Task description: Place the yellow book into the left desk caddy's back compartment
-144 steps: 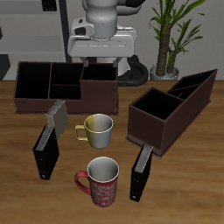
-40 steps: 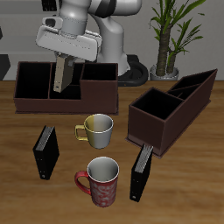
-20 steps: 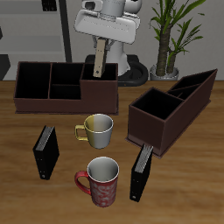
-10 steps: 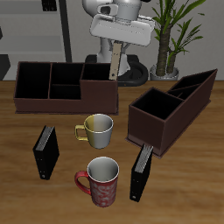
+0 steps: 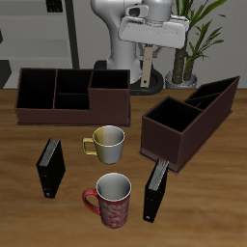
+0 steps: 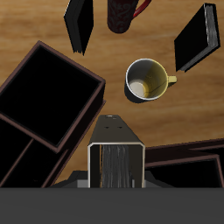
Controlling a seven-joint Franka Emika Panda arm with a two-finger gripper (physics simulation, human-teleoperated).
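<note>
1. One thin yellow book [image 5: 147,69] hangs on edge from your gripper [image 5: 148,53], high above the back of the table, between the wide low caddy [image 5: 72,94] and the left desk caddy [image 5: 190,118]. The wrist view shows its pale page edges [image 6: 116,164] pinched between the two fingers, so the jaws are closed down to the book's thickness.
2. Judging by its look, the book is stiff and light, with a smooth cover. You hold it near its top edge, and the free lower end could swing or slide if you move sharply. Keep the squeeze firm and the motion smooth.
3. Your target, the back compartment [image 5: 218,93], is the tall end section, nearest to the table's front edge. It is well apart from the book now.
4. That caddy sits at an angle to the table edge, so you will likely need to turn the book to line up with the slot's long direction before lowering.
5. Room along the way looks open at this height. The plant [image 5: 190,34] stands behind the caddy, so do not overshoot toward it.
6. Mugs [image 5: 108,143] and black books [image 5: 155,190] lie nearer the front edge, out of your path.
</note>
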